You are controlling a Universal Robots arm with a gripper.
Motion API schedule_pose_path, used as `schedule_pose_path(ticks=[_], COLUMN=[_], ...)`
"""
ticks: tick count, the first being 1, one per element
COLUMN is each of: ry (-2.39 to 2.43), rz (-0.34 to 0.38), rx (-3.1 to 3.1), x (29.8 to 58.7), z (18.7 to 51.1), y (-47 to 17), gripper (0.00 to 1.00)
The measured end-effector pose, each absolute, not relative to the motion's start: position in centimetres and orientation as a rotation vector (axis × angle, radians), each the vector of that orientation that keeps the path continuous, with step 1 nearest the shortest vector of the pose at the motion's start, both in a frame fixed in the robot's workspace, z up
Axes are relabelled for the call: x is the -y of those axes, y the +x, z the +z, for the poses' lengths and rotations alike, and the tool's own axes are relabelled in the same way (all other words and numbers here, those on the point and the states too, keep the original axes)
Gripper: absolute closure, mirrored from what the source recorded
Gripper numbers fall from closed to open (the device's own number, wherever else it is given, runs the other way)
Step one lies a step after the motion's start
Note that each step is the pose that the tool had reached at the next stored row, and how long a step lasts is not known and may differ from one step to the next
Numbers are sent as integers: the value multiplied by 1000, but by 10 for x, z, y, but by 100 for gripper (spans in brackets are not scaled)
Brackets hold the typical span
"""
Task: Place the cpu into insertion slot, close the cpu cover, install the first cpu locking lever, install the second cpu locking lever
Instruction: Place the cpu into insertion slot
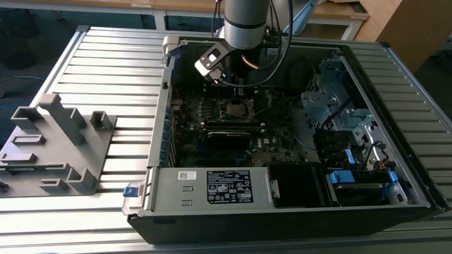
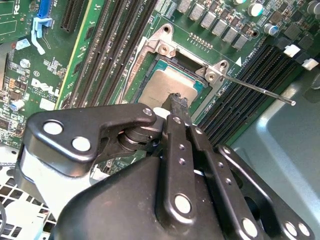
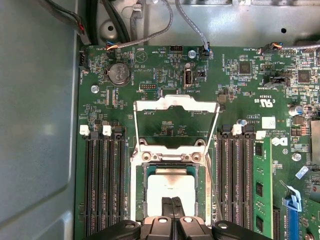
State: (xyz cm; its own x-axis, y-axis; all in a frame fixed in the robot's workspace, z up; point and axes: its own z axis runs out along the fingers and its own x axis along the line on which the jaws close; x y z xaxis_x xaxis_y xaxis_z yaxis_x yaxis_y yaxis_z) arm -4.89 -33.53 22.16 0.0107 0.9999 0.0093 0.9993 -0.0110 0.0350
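In the first wrist view the cpu cover is seen standing open. The cpu lies in the insertion slot. The jaws of the gripper are set close together over it, empty. Light, stiff and fragile, it is best held by its edges.

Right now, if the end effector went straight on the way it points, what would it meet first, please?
Most likely the chip lying in the socket: the end effector points at its metal top. The gap between them is unclear.
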Motion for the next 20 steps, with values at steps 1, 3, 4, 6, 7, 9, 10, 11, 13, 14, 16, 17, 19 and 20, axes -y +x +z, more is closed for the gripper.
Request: schedule_pose_path(ticks=[1, 3, 4, 6, 7, 9, 10, 11, 13, 14, 16, 17, 19, 20], ry=[2222, 2222, 2222, 2222, 2222, 2222, 2222, 2222, 2222, 2222, 2222, 2223, 2223, 2223], rz=[44, 44, 44, 44, 44, 44, 44, 44, 44, 44, 44, 44, 43, 43], rx=[-2198, -2198, -2198, -2198, -2198, -2198, -2198, -2198, -2198, -2198, -2199, -2199, -2199, -2198], x=[335, 335, 335, 335, 335, 335, 335, 335, 335, 335, 335, 335, 335, 335], z=[222, 222, 222, 222, 222, 222, 222, 222, 222, 222, 221, 221, 221, 221], y=[-49, -48, -48, -48, -48, -47, -46, -46, -46, -45, -45, -44, -44, -44], gripper=[89, 89, 89, 89, 89, 89, 89, 89, 89, 89, 89, 89, 89, 89])
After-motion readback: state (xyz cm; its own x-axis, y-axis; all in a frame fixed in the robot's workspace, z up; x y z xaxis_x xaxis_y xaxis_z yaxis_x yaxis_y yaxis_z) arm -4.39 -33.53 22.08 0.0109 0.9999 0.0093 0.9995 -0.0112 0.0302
